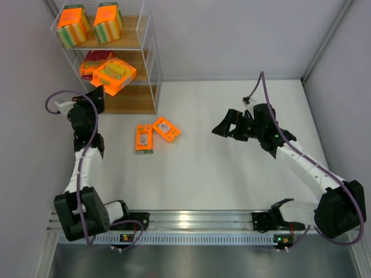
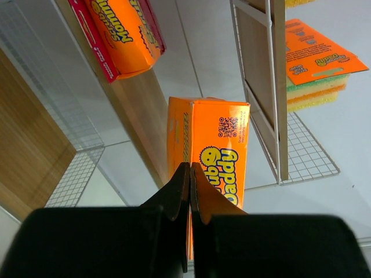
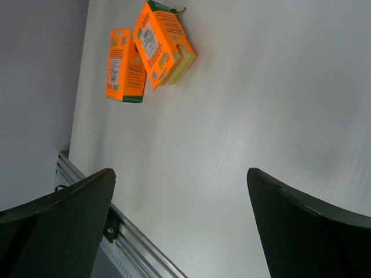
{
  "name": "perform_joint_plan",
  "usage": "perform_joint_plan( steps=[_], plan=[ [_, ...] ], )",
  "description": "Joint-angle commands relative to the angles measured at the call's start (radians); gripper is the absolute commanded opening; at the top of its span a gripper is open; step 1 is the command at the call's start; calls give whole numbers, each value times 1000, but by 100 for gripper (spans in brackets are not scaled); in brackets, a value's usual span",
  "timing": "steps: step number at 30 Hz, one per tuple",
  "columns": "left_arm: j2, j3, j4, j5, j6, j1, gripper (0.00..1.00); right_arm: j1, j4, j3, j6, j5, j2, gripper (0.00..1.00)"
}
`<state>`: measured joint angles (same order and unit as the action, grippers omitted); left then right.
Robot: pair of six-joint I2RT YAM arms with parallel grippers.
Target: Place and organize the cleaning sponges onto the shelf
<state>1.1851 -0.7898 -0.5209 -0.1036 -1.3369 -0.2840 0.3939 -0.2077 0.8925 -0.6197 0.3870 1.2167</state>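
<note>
White table (image 1: 232,174) – two flat orange sponge packs (image 1: 144,139) lie side by side, left of centre. Far left, a white wire shelf (image 1: 152,58) with wooden boards – two striped blocky packs (image 1: 72,24) on top.

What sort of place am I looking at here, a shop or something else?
Most likely a robot test cell, not a shop: a white table boxed in by grey walls, two arms bolted to a metal rail, and a wire shelf holding orange sponge packs.
</note>
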Motion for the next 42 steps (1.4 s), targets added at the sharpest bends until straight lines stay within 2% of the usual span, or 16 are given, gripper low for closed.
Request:
perform_joint_plan(
  steps=[1, 13, 18, 25, 29, 34, 42],
  plan=[
    [16, -57, -103, 82, -1, 57, 0, -20, 31, 51, 15, 26, -6, 99],
    [117, -66, -105, 511, 38, 259, 0, -35, 37, 42, 6, 65, -20, 99],
    [226, -124, -105, 545, -5, 324, 0, -41, 51, 31, 2, 75, -17, 99],
    [248, -88, -103, 789, -57, 414, 0, -58, 67, 29, -15, 95, -16, 99],
    [268, -75, -103, 849, -154, 427, 0, -61, 71, 42, -18, 110, 6, 100],
    [300, -101, -102, 920, -197, 447, 0, -64, 68, 63, -25, 119, 35, 99],
    [401, -199, -103, 897, -199, 448, 0, -67, 62, 94, -35, 118, 60, 99]
  ],
)
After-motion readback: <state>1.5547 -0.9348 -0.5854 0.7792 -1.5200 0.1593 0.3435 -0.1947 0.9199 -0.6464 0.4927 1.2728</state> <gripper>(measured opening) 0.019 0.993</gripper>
